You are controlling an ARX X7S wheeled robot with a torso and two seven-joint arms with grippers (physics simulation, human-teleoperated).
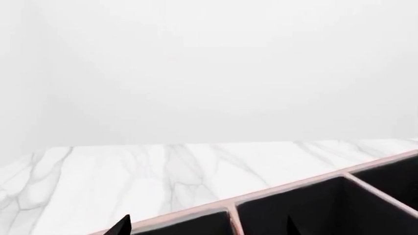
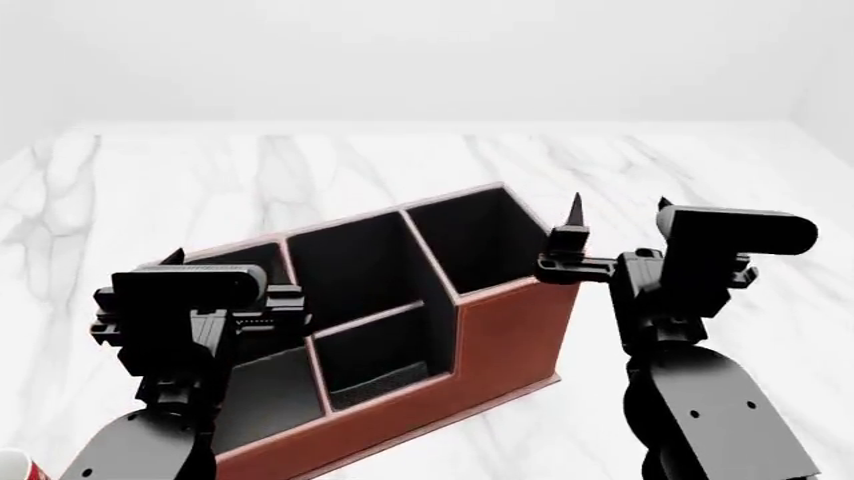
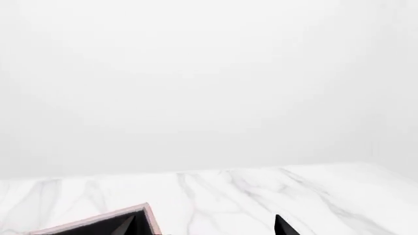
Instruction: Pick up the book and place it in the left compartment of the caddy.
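The caddy (image 2: 507,330) is a reddish-brown box with a black interior, standing mid-table in the head view. Its long left compartment (image 2: 274,390) lies partly under my left arm. The book is not in view in any frame. My left gripper (image 2: 227,275) hovers over the caddy's left end, open and empty. In the left wrist view the left gripper (image 1: 207,227) has its tips wide apart above the caddy's rim (image 1: 196,211). My right gripper (image 2: 621,205) is open and empty beside the tall end section. In the right wrist view the right gripper (image 3: 204,227) sits by a caddy corner (image 3: 98,220).
The white marble table (image 2: 400,170) stretches beyond the caddy towards a plain white wall. A red mug's rim (image 2: 14,465) shows at the bottom left corner of the head view, near my left arm.
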